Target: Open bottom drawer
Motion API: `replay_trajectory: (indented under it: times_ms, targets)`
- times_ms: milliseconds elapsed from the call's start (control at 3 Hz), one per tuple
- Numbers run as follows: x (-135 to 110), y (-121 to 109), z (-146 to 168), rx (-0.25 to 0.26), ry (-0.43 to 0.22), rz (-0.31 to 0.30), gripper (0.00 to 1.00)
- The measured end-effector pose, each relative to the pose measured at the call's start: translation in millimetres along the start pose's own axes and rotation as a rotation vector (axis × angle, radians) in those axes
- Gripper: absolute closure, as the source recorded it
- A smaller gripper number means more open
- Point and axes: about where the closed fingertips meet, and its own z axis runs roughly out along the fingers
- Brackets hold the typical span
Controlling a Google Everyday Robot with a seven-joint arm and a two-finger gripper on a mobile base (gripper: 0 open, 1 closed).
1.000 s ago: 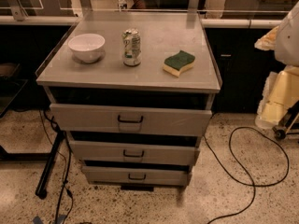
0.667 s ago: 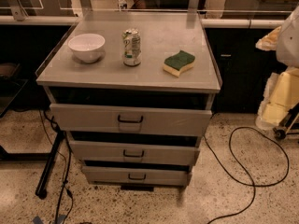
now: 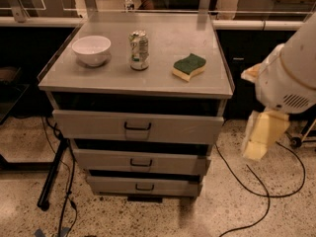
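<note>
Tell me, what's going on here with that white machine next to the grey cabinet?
A robot arm is about to open the bottom drawer of the three-drawer cabinet. Its gripper hangs in the air to the right of the cabinet, touching nothing. The drawer's small black handle is untouched. On top of the cabinet sit a white bowl, a can and a green-and-yellow sponge.

Warm overhead light sheens the grey worktop (image 3: 163, 78); black shadow pools beneath its lip. The claw (image 3: 256, 149), right of the cabinet (image 3: 187, 130), hangs pale against dim surroundings.
</note>
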Motion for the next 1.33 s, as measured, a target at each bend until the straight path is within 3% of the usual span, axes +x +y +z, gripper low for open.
replay_trajectory:
  times_ms: [333, 1000, 1333]
  targets:
    - [-13, 19, 43, -0.069, -0.013, -0.008, 0.00]
    - [-14, 26, 53, -0.086, -0.013, -0.008, 0.00]
    - [-13, 42, 91, -0.124, -0.037, 0.019, 0.00]
